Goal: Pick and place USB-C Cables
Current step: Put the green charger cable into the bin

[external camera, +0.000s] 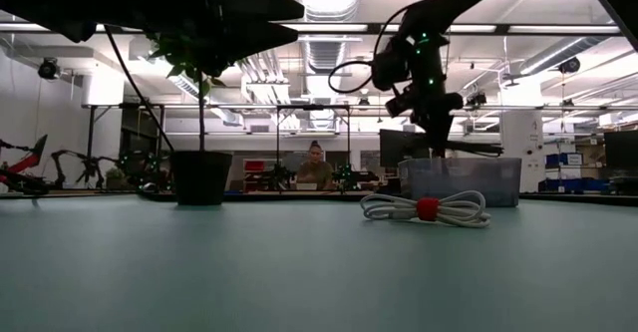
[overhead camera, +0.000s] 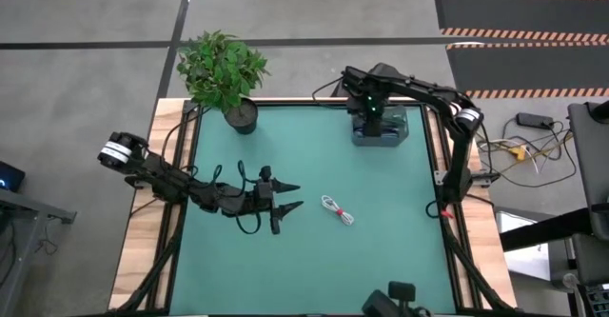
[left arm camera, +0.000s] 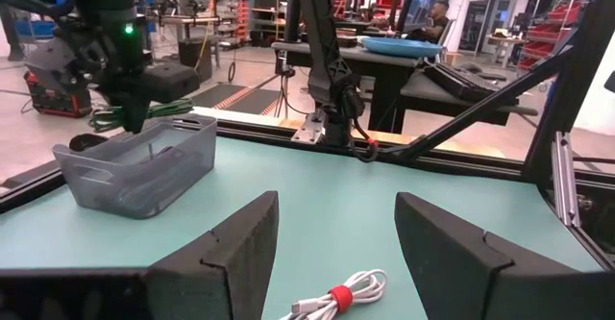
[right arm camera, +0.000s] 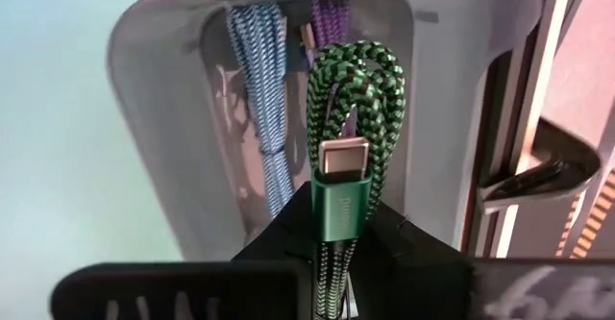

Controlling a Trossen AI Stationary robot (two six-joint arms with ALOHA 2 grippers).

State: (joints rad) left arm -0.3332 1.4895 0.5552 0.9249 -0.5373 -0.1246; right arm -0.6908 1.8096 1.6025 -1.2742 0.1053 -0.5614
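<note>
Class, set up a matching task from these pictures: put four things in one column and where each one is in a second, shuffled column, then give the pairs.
Things:
1. green cable
2. white cable
3. light blue cable
4. potted plant

Places:
A. lying in the clear bin
B. loose on the green mat, in front of the open left hand
C. held in the right hand, above the bin
D. at the mat's far left corner

Pairs: 1-C, 2-B, 3-A, 4-D

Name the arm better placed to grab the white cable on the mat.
Left. The left gripper hovers open beside the white cable, while the right gripper holds the green cable over the bin.
</note>
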